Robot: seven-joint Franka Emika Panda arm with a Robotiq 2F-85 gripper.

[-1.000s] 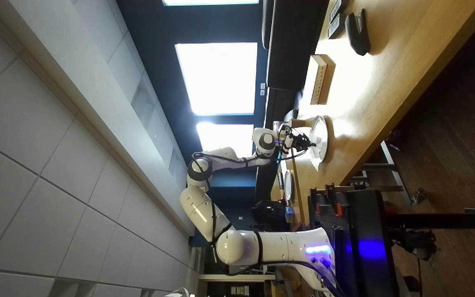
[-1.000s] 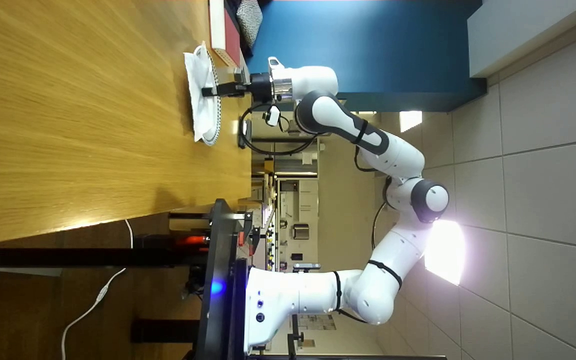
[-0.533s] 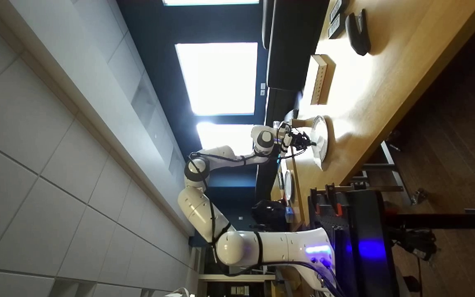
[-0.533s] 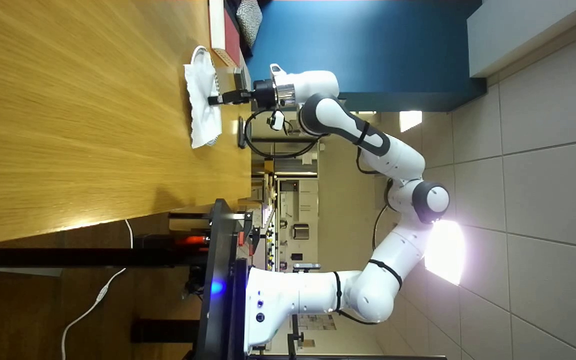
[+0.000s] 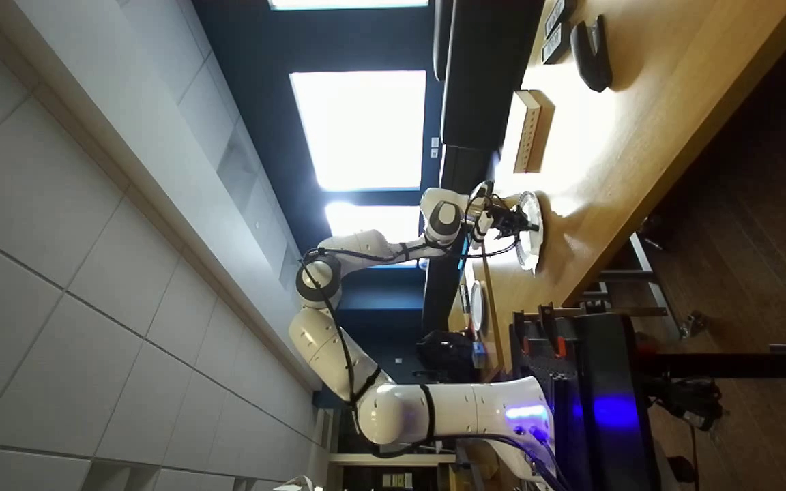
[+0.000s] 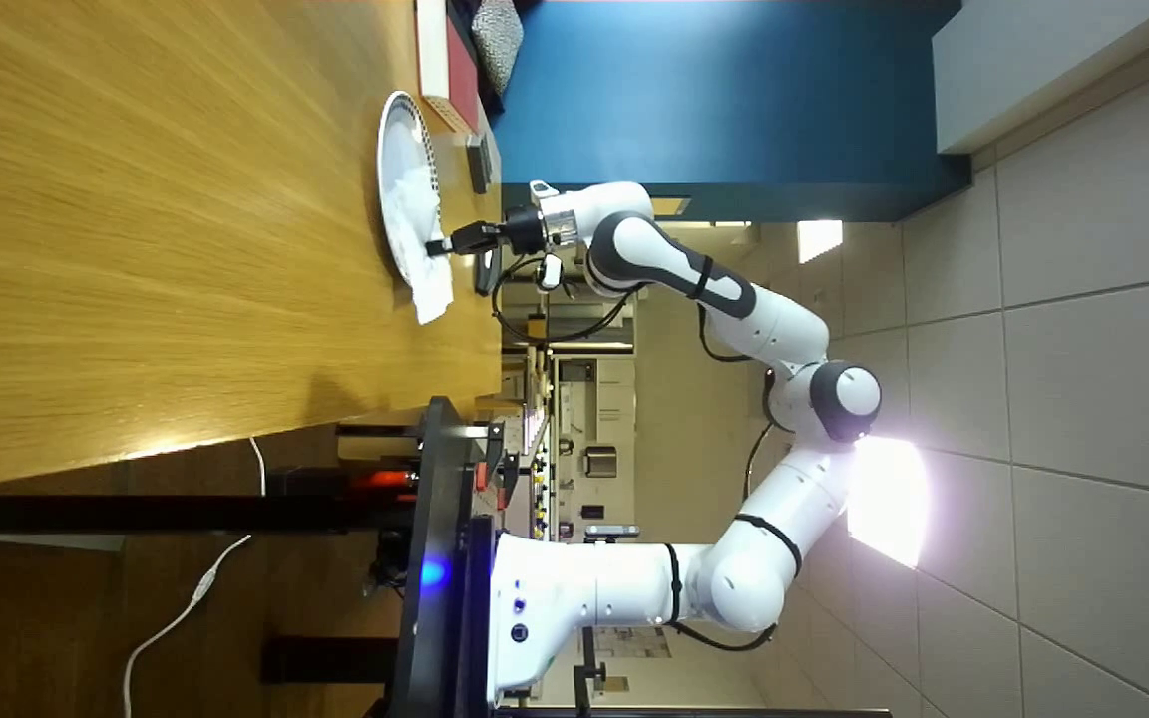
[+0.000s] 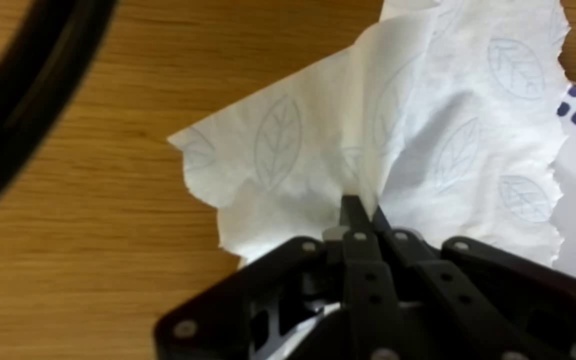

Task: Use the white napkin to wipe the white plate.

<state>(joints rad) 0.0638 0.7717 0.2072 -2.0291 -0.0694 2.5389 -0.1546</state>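
Fingers (image 7: 360,250) clamped together on a fold of the leaf-patterned white napkin (image 7: 388,135), which drapes over part of the white plate (image 6: 398,150) and out past its dotted rim, plate on the wooden surface (image 6: 186,249), dark stapler (image 5: 594,71) well apart.
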